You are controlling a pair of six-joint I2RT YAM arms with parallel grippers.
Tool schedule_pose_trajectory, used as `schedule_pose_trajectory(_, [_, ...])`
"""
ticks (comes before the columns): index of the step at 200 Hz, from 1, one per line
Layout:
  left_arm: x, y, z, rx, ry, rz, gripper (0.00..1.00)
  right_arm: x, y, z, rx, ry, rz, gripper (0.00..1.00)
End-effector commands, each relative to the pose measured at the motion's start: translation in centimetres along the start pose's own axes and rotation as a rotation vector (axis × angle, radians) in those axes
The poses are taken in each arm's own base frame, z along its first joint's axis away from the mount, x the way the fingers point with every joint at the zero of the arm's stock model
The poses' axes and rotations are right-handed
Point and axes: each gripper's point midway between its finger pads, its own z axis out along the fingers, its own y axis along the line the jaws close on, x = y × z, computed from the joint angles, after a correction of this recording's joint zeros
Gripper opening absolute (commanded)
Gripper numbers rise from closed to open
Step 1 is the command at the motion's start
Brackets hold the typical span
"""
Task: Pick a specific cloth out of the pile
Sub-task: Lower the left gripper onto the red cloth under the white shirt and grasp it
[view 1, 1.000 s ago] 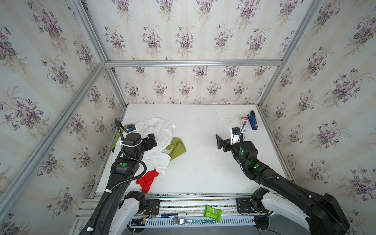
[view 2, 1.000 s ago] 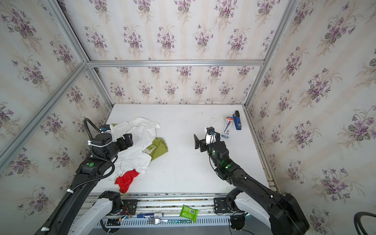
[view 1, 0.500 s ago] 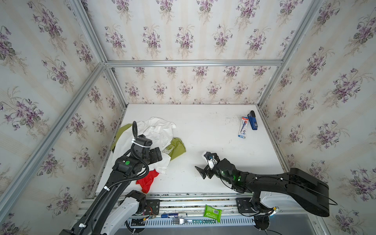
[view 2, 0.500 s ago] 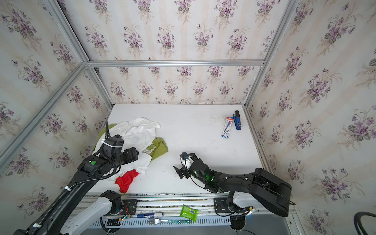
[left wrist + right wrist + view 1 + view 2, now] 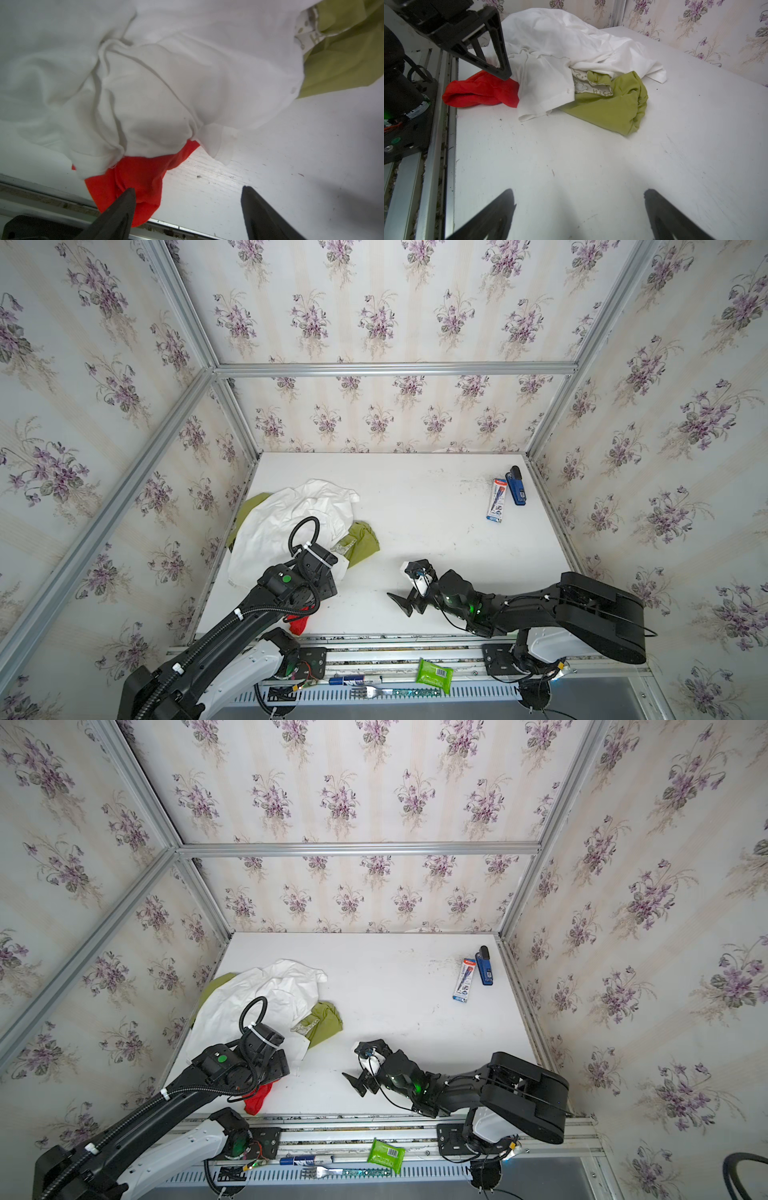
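Note:
The cloth (image 5: 133,180) is bright red and lies at the table's front edge, its back part tucked under the white garment (image 5: 166,83) of the pile. It also shows in both top views as the red cloth (image 5: 299,624) (image 5: 257,1100) and in the right wrist view as the red cloth (image 5: 477,91). An olive-green cloth (image 5: 612,106) pokes out beside the white garment (image 5: 282,522). My left gripper (image 5: 188,189) is open: one fingertip (image 5: 128,193) is over the red cloth, the other over bare table. My right gripper (image 5: 578,191) is open and empty, low over the table's middle front (image 5: 405,585).
A blue stapler (image 5: 516,486) and a pen box (image 5: 497,500) lie at the back right. Metal rails run along the table's front edge (image 5: 374,639), with a green packet (image 5: 434,675) on them. Flowered walls close in three sides.
My left arm has come forward and down from the white garment to the red cloth at the front edge, its jaws narrowing a little. My right arm swung down and leftward to the table's front.

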Motion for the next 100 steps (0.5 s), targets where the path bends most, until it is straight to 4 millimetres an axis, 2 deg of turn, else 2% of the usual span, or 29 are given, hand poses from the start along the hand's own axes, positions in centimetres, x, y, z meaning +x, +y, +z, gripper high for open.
schedule_pose_trajectory(1, [-0.5, 1.6, 0.3, -0.074, -0.049, -0.071, 0.79, -1.0, 0.6, -0.1, -0.031, -0.040, -0.031, 1.00])
schedule_pose_trajectory(56, [0.4, 3.2, 1.9, -0.173, -0.040, -0.121, 0.69, -0.4, 1.0, 0.9, -0.043, -0.016, -0.025, 1.00])
schedule_pose_trajectory(100, [0.6, 3.4, 2.6, -0.199, -0.033, -0.115, 0.63, -0.2, 0.9, 1.1, -0.037, -0.018, -0.025, 1.00])
